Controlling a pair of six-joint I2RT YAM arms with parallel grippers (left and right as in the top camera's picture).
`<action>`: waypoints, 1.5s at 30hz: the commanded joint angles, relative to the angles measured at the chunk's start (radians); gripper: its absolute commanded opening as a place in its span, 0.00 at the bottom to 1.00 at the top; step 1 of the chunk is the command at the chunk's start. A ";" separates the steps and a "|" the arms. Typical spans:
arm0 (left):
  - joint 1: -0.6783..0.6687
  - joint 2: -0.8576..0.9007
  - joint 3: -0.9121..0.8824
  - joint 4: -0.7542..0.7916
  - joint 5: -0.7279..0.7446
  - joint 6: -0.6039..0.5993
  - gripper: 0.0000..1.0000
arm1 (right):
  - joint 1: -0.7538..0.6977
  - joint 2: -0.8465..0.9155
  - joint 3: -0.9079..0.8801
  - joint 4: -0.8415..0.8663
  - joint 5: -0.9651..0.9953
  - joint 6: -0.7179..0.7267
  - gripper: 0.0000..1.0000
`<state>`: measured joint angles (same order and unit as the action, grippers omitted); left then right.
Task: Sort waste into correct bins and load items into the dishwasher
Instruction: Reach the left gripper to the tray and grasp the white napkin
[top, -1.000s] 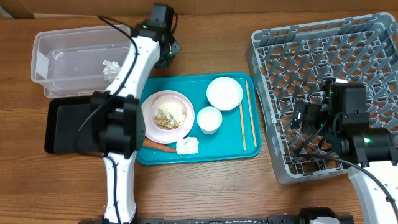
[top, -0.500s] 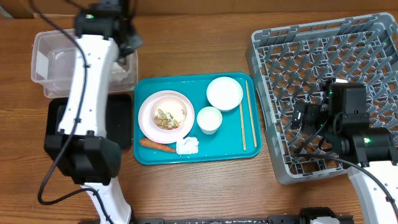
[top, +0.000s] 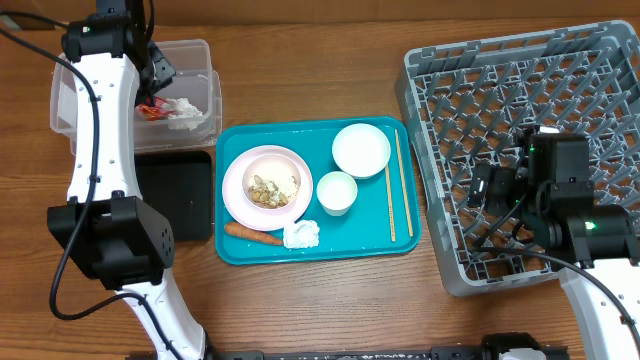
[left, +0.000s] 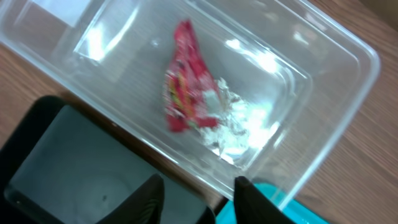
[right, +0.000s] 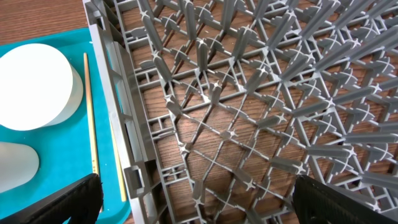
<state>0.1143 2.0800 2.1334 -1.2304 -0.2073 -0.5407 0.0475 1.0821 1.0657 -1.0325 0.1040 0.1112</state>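
My left gripper (top: 158, 72) is open and empty above the clear tub (top: 205, 60). In the left wrist view its fingers (left: 198, 186) hang over the tub's near wall (left: 329, 124). A red-and-silver wrapper (left: 186, 87) lies inside the tub, also seen from overhead (top: 150, 108). The black tray (top: 185, 195) sits in front of the tub. On the teal tray are the plate (top: 268, 187) with food scraps, bowl (top: 361, 149), cup (top: 336, 192), chopsticks (top: 397, 185), carrot (top: 255, 234) and tissue (top: 301, 235). My right gripper (right: 199, 199) is wide open and empty over the grey dish rack (right: 249, 93).
The teal serving tray (top: 240, 140) lies mid-table between the bins and the dish rack (top: 520, 100). The rack's left wall (right: 118, 143) stands close to the chopsticks (right: 90, 118). The left arm's links stretch along the table's left side.
My left arm swung left from the teal tray's back edge to over the clear tub. A red wrapper now lies in the tub. The right arm has not moved.
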 joint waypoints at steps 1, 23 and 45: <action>-0.015 -0.022 -0.003 -0.028 0.156 0.090 0.46 | 0.002 -0.008 0.029 0.005 -0.004 0.005 1.00; -0.376 -0.259 -0.108 -0.457 0.216 0.275 0.52 | 0.002 -0.008 0.029 0.005 -0.004 0.005 1.00; -0.530 -0.643 -1.139 0.291 0.299 0.423 0.93 | 0.002 -0.008 0.029 0.004 -0.004 0.006 1.00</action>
<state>-0.4122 1.3926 1.0405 -0.9825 0.0303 -0.1848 0.0471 1.0821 1.0660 -1.0321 0.1036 0.1120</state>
